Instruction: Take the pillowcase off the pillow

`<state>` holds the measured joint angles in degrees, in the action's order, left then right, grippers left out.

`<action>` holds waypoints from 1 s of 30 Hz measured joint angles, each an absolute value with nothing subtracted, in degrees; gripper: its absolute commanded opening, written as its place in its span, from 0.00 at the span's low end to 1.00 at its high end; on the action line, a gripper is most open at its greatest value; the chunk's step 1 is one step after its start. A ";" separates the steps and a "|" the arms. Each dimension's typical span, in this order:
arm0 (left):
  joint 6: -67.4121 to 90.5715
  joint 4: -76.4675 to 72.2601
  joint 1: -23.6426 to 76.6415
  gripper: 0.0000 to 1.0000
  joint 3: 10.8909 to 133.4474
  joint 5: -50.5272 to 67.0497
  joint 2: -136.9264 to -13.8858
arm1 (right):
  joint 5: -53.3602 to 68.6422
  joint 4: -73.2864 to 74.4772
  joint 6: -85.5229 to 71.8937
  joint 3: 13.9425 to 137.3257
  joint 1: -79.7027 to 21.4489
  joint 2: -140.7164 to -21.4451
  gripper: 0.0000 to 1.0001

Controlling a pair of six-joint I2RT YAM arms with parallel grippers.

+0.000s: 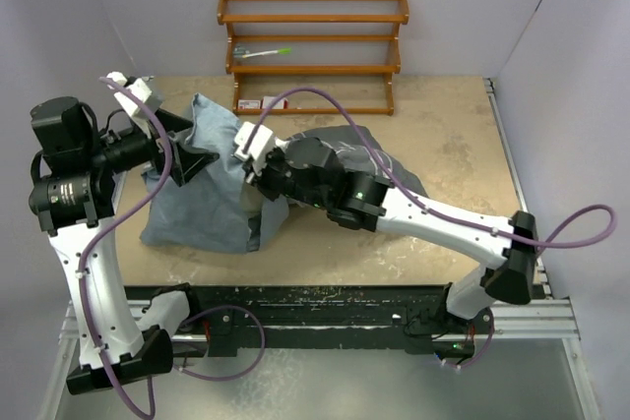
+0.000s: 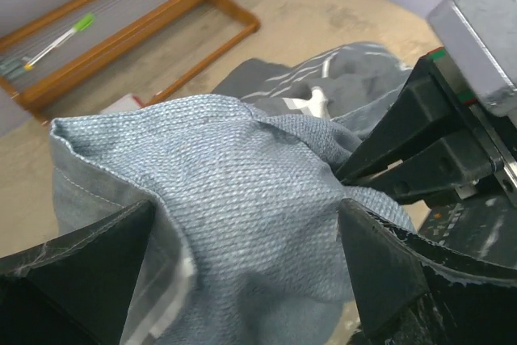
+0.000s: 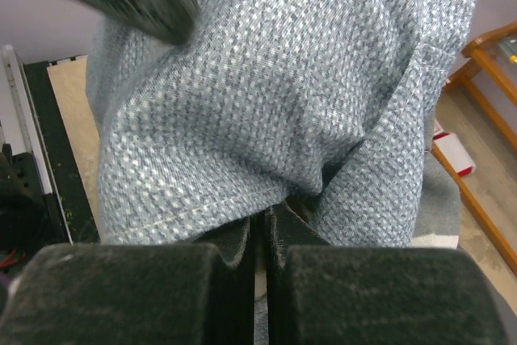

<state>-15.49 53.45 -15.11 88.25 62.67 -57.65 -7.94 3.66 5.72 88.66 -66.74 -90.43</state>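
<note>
1. Left arm (image 1: pixel 84 243): it stands upright from its base at the near-left corner, with the elbow high. The forearm is turned level, pointing right across the counter (image 1: pixel 453 145).
2. Left pincer (image 1: pixel 189 159): the jaws are spread wide. Its wrist view shows bunched blue-grey cloth lying between the two fingers (image 2: pixel 97 264). The cloth is not clamped.
3. Pillowcase (image 1: pixel 197 209): it lies left of centre on the counter. The lighter inner side is drawn up into a peak between the two pincers. The dark striped outer side trails right and rearward beneath the right arm.
4. Pillow (image 1: pixel 268 211): it is almost wholly covered. Only a pale patch shows, just below the right pincer at the cloth's near edge. I cannot say how much of it is inside the cover.
5. Right pincer (image 1: pixel 248 159): the jaws are closed tight on a fold of the pillowcase, just beside the left pincer's near finger.
6. Right arm (image 1: pixel 433 213): it runs low and extended, on a diagonal from the near-right base to the cloth peak.
7. Edges and room:
   - The cloth's left hem lies near the counter's left edge.
   - A wooden rack (image 1: pixel 315 19) stands at the far edge, just beyond the cloth.
   - Bare counter lies to the right, and along the near edge under the right arm.
</note>
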 measured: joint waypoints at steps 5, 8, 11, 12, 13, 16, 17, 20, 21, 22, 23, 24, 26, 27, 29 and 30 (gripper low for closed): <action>-23.46 53.41 -12.88 0.99 85.01 55.70 -57.36 | -5.85 7.90 1.32 97.58 -64.73 -99.00 0.00; -27.75 52.97 -10.94 0.97 82.32 52.23 -56.71 | -3.60 8.78 -1.13 99.55 -62.72 -101.93 0.00; -31.16 52.82 -9.56 0.95 79.42 49.54 -55.22 | -2.17 9.67 -2.70 99.74 -61.67 -103.26 0.00; -32.23 52.86 -9.39 0.95 78.74 48.95 -54.65 | -1.85 10.04 -3.20 99.74 -61.43 -103.63 0.00; -32.77 52.86 -9.30 0.96 78.24 48.58 -54.17 | -1.63 10.31 -3.64 99.77 -61.21 -103.92 0.00; -34.35 52.16 -9.23 0.99 75.72 47.51 -51.51 | -0.60 10.94 -5.10 100.22 -60.07 -104.68 0.00; -34.44 51.05 -9.23 0.99 74.19 47.07 -49.95 | -0.43 10.92 -5.52 100.42 -59.64 -104.95 0.00; -33.65 45.54 -9.21 0.99 68.42 44.88 -43.92 | -0.12 11.00 -6.96 101.91 -58.41 -105.91 0.00; -33.17 43.77 -9.21 0.99 67.02 44.18 -42.54 | -0.01 11.14 -7.38 102.54 -58.22 -106.30 0.00; -32.49 41.80 -9.21 0.99 65.76 43.33 -40.97 | 0.01 11.22 -7.79 103.20 -58.04 -106.65 0.00; -31.86 39.94 -9.21 0.99 65.32 43.07 -39.64 | 0.03 11.38 -8.25 103.81 -58.04 -106.98 0.00; -31.27 38.30 -9.21 0.99 65.43 43.18 -39.29 | 0.03 11.73 -8.71 104.64 -57.98 -107.37 0.00; -30.85 37.82 -9.17 1.00 67.26 44.40 -40.25 | 0.12 12.45 -9.52 106.19 -57.93 -108.07 0.00; -30.96 38.15 -9.13 1.00 68.29 45.23 -41.41 | 0.16 12.95 -9.89 107.04 -57.93 -108.40 0.00; -31.68 39.70 -8.32 1.00 70.76 46.68 -45.25 | 0.23 13.72 -10.52 108.20 -57.93 -108.79 0.00; -32.23 40.38 -7.75 1.00 71.26 46.89 -47.07 | 0.21 14.28 -10.85 108.97 -57.93 -109.06 0.00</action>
<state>-32.23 40.38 -7.75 71.26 46.89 -47.07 0.21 14.28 -10.85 108.97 -57.93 -109.06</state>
